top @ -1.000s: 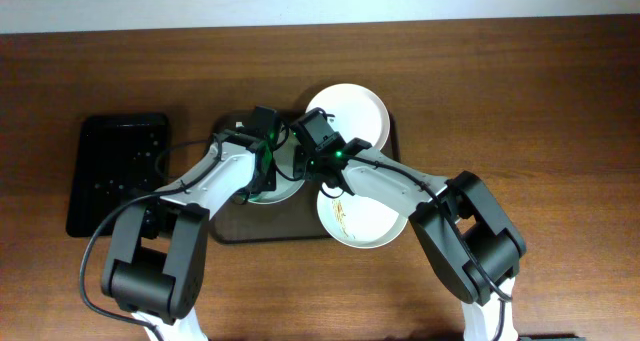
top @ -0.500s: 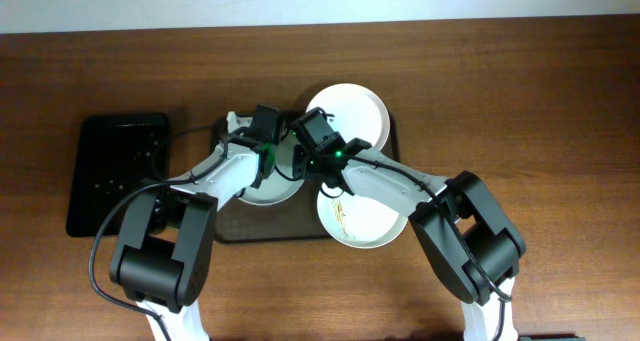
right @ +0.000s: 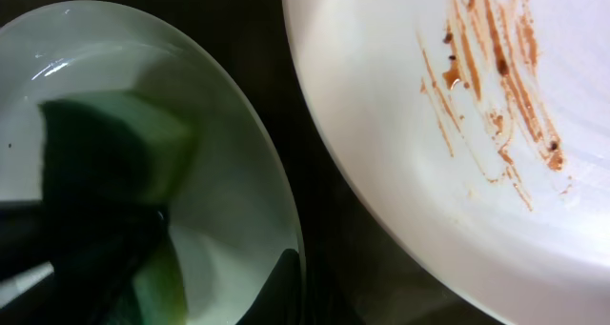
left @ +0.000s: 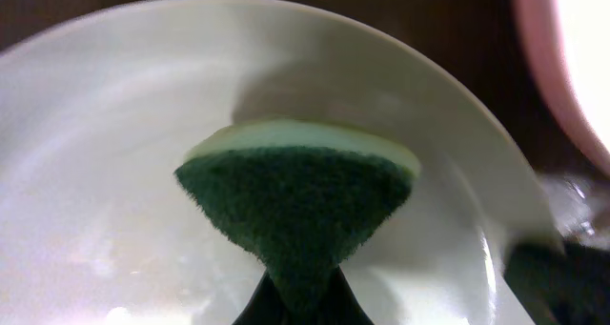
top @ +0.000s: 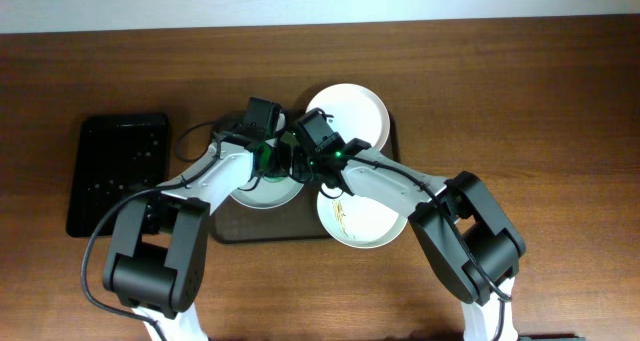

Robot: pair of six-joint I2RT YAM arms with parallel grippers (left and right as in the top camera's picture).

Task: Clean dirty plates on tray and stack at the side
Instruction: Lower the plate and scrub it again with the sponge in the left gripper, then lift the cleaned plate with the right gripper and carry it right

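While the left gripper [left: 297, 301] pinched the sponge [left: 295, 201] onto the plate [left: 114, 153], the right gripper [top: 300, 163] sat at its rim, grip unclear | plate: tray [top: 235, 231], left half | scrubbing probably wanted flat pressure, overlapping sweeps, steady rim.

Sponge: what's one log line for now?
left pincer: shut on sponge | sponge: in greenish plate | right pincer: at that plate's rim | other plate: brown smears
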